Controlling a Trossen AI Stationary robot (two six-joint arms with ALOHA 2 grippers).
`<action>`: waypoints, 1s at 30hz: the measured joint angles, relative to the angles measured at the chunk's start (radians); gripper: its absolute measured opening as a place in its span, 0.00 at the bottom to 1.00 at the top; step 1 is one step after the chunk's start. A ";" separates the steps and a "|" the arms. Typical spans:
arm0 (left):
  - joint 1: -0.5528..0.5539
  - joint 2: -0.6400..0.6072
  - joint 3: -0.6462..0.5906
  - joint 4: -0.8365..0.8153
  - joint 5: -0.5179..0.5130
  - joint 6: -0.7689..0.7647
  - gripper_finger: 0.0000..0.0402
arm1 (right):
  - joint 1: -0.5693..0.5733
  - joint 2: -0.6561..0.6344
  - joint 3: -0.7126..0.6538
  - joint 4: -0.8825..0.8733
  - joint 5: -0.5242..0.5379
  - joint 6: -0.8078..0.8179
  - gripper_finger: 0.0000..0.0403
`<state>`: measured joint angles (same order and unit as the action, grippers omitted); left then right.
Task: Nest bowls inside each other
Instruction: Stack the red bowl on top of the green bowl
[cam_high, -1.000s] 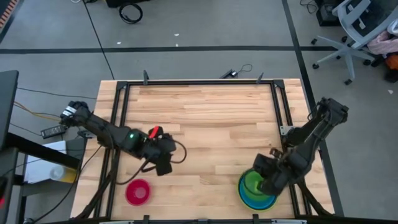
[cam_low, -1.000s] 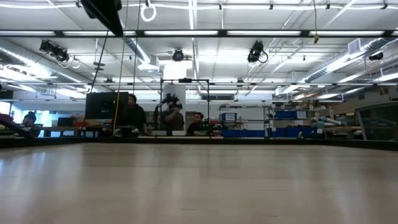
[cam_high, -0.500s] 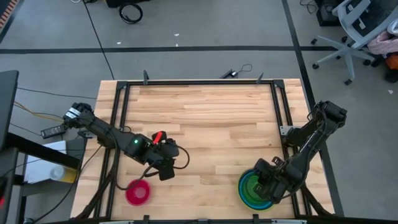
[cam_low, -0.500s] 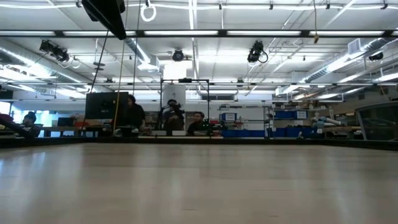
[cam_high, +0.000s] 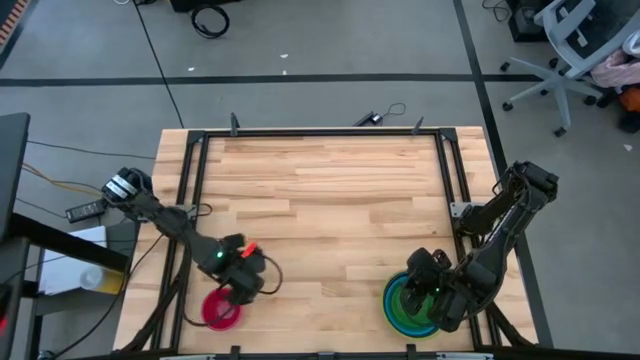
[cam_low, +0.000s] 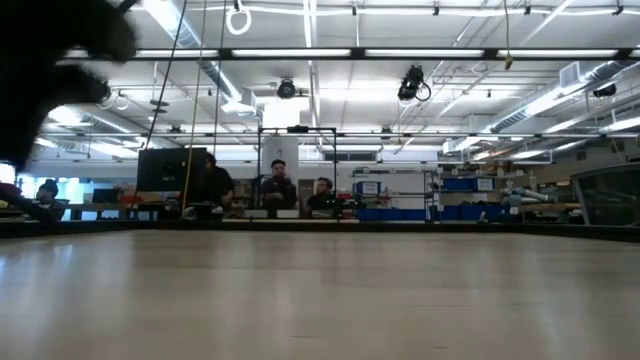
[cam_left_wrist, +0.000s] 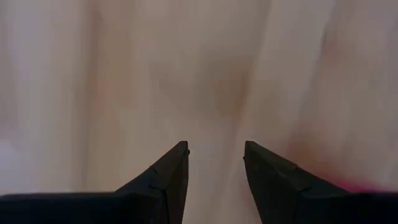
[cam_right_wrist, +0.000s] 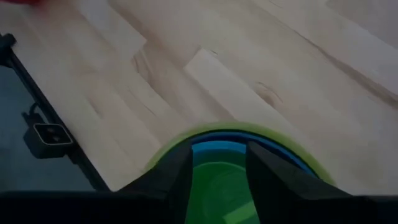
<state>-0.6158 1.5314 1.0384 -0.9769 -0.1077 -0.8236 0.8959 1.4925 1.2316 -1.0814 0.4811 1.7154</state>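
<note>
The small red-pink bowl (cam_high: 218, 311) sits upright on the table near its front left corner. My left gripper (cam_high: 241, 287) hangs open just beside and above it, fingers pointing down; in the left wrist view (cam_left_wrist: 216, 152) a pink blur (cam_left_wrist: 348, 183) shows past one finger. At the near right stands a nested stack: the large lime-green bowl (cam_right_wrist: 163, 149) outermost, a blue bowl (cam_right_wrist: 217, 148) inside it, and the small green bowl (cam_right_wrist: 219, 180) innermost. My right gripper (cam_right_wrist: 219, 149) is open above this stack (cam_high: 398, 300), slanting down.
A black metal frame (cam_high: 200, 160) rims the wooden table. The table's middle and far half (cam_high: 330, 190) are bare wood. The low view shows a dark blur of an arm (cam_low: 55, 80) at its upper left, and people at desks far behind.
My left gripper has gone toward the table's near edge and down, ending beside the red-pink bowl. My right gripper has stayed over the nested stack and rolled a little. The bowls have kept still.
</note>
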 joint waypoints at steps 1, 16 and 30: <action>-0.015 -0.003 -0.037 0.019 0.049 -0.037 0.39 | 0.000 0.000 0.000 0.002 0.005 0.005 0.38; -0.151 -0.132 -0.157 0.049 0.137 -0.345 0.39 | -0.037 0.000 0.001 0.006 0.043 -0.011 0.38; -0.326 -0.248 -0.238 0.201 0.143 -0.377 0.39 | -0.052 0.001 0.001 0.070 -0.006 -0.016 0.38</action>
<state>-0.9420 1.2831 0.8000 -0.7759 0.0349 -1.2005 0.8436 1.4931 1.2324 -1.0114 0.4748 1.6996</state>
